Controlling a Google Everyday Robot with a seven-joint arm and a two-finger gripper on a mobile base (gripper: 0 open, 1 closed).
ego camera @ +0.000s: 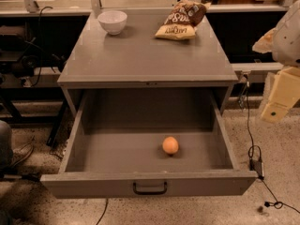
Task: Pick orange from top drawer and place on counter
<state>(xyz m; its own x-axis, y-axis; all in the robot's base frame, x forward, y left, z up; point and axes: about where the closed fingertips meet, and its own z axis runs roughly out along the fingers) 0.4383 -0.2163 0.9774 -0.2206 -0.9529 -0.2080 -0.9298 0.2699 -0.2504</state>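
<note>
Tool (279,97) far right, orange (170,145) in top drawer (93,184)

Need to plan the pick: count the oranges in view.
1. The orange lies on the drawer floor, right of centre. None shows on the counter. The claw is at the right edge, outside the drawer.

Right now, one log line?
top drawer: open | orange: inside, untouched | gripper: right of counter, away | counter: bowl, chip bag
</note>
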